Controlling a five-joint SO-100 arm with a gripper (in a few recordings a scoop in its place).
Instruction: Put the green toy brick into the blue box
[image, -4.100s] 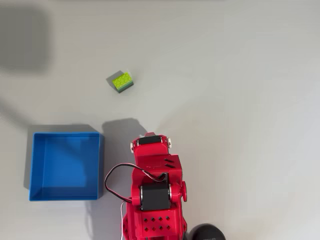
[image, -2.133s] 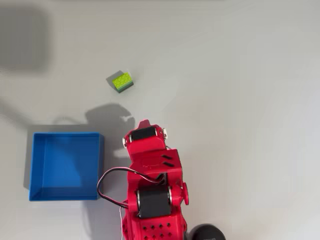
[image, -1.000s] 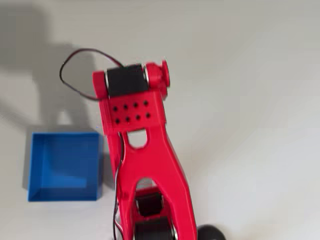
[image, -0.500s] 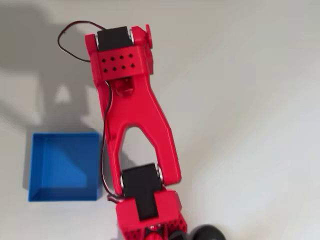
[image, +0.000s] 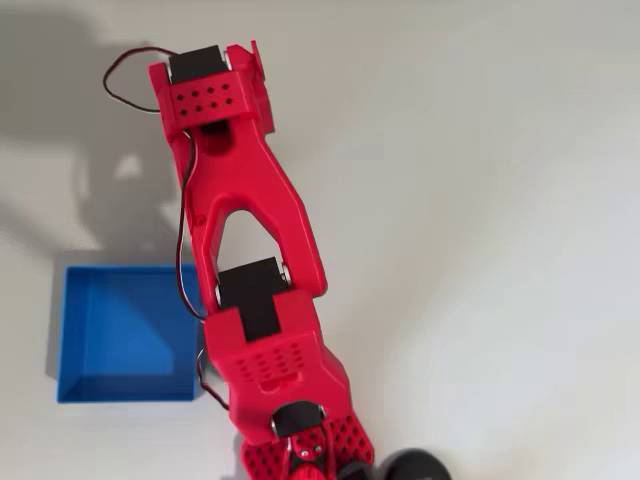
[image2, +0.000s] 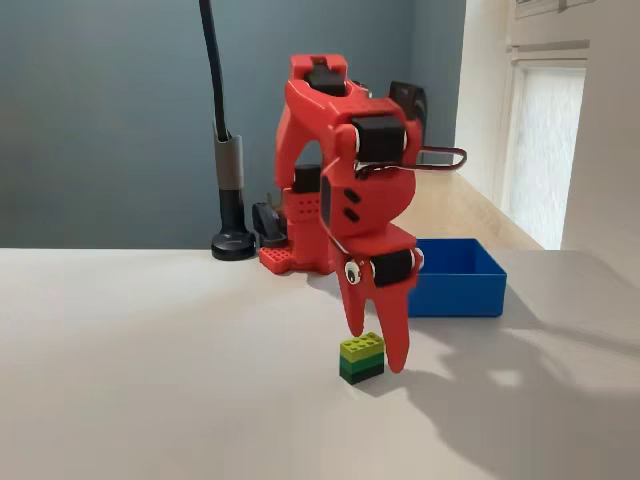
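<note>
You're at the grasp: the gripper (image2: 374, 340) stands spread open and empty around the brick (image2: 361, 357), so close, then carry to the box (image2: 455, 279).

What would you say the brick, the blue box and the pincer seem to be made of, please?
Brick: looks like moulded plastic, lime over darker green layers, studs on top, slight sheen.
Blue box: apparently plastic, smooth thin walls of even bright colour.
Pincer: probably printed plastic, matte red like the arm; no layer lines can be made out.
</note>
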